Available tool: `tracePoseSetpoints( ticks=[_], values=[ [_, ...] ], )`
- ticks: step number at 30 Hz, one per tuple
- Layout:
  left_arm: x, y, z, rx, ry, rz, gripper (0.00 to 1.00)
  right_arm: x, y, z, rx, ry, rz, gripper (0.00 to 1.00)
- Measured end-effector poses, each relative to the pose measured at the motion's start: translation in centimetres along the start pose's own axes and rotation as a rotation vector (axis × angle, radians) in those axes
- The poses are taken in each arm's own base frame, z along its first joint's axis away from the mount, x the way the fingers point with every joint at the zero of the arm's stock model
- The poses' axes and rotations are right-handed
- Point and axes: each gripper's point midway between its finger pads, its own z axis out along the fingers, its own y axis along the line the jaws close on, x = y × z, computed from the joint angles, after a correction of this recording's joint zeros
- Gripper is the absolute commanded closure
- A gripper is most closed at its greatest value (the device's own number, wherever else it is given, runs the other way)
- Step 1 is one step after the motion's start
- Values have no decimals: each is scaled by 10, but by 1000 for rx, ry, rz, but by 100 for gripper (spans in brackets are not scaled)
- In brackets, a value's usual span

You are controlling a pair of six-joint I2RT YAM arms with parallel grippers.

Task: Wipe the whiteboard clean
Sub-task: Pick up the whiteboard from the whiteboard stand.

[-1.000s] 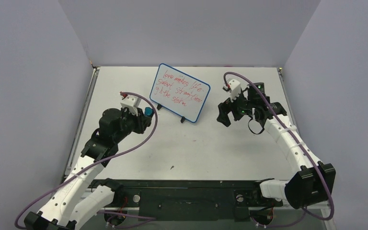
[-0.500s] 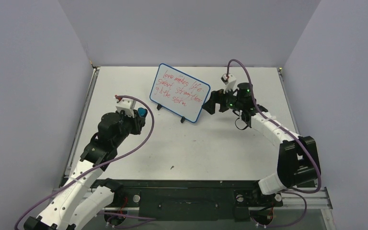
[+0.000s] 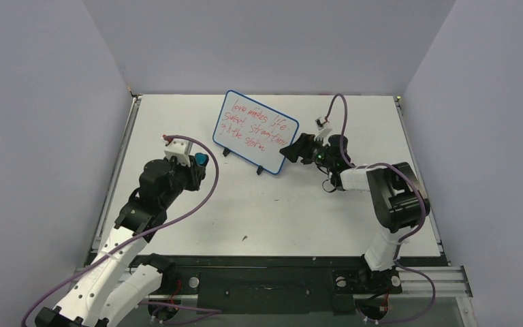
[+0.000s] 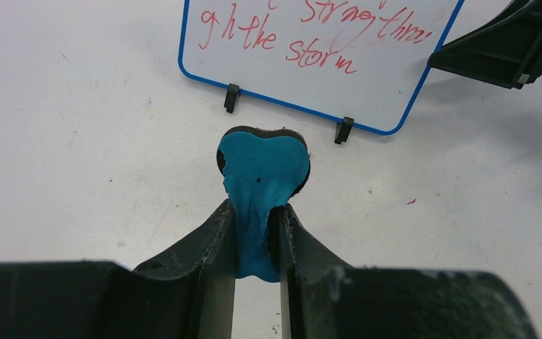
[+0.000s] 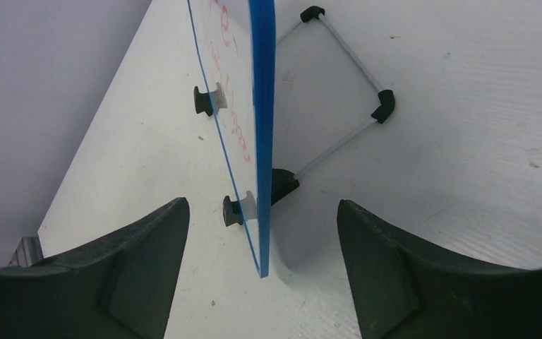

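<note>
The whiteboard (image 3: pixel 255 131) stands on its pale grey wire stand (image 5: pixel 346 134) at the back middle of the table, with red handwriting across its face (image 4: pixel 317 42). My left gripper (image 3: pixel 201 163) hovers to its front left, shut on a squashed blue eraser (image 4: pixel 261 169) that sticks out past the fingertips and points at the board's lower edge. My right gripper (image 3: pixel 293 148) is open at the board's right end. In the right wrist view the blue rim (image 5: pixel 262 106) stands edge-on between the two fingers (image 5: pixel 148 247), touching neither.
Grey walls close in the table on three sides. A black rail (image 3: pixel 265 272) with the arm bases runs along the near edge. Purple cables loop off both wrists. A small dark speck (image 3: pixel 244 238) lies on the white tabletop near the front.
The right arm has swung left and folded in, bringing its open jaws round the whiteboard's right edge. The left gripper shifted slightly left with the eraser, then held still.
</note>
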Motion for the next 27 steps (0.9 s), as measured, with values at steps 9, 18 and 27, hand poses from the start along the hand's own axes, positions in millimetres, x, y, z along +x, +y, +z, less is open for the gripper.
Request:
tracePoseSetpoints(
  ticks=[9, 18, 27],
  values=[
    [3, 1, 3, 1, 13, 2, 100, 25, -9, 26, -47, 8, 96, 51],
    [3, 1, 3, 5, 17, 0, 100, 24, 9, 47, -128, -14, 103, 65],
    [3, 1, 3, 6, 17, 0, 100, 36, 7, 53, -136, 6, 144, 71]
  ],
)
